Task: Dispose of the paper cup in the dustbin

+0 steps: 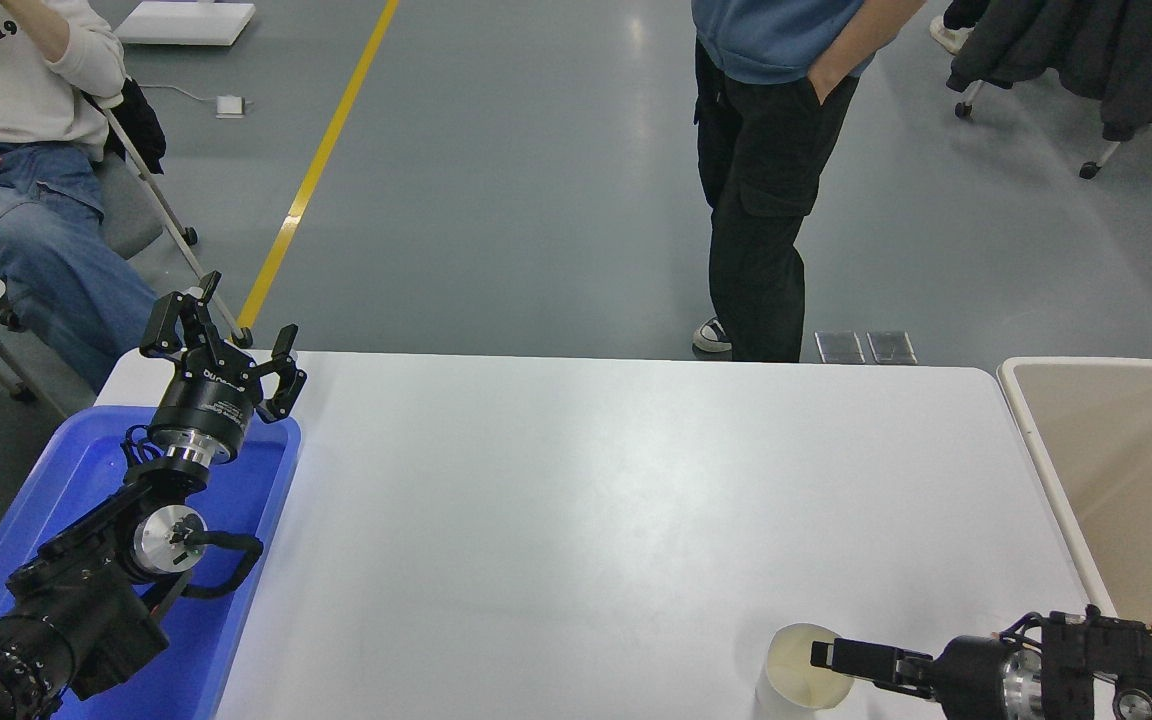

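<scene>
R arm lies low along table's near edge, right gripper (836, 658) reaching left over paper cup (802, 670) rim; grip state unclear. Dustbin (1046, 470) just right; wide bare table (586, 500) left.

This is a robotics lab or industrial test hall rather than a home: beyond the white rectangular table (636, 500) stretches a smooth grey painted concrete floor (536, 200) marked by a yellow lane line (311, 180). At the table's far side one person (766, 150) stands watching and another (16, 150) sits on a folding chair, while dark jackets (1076, 50) hang on a wheeled rack further right.
</scene>
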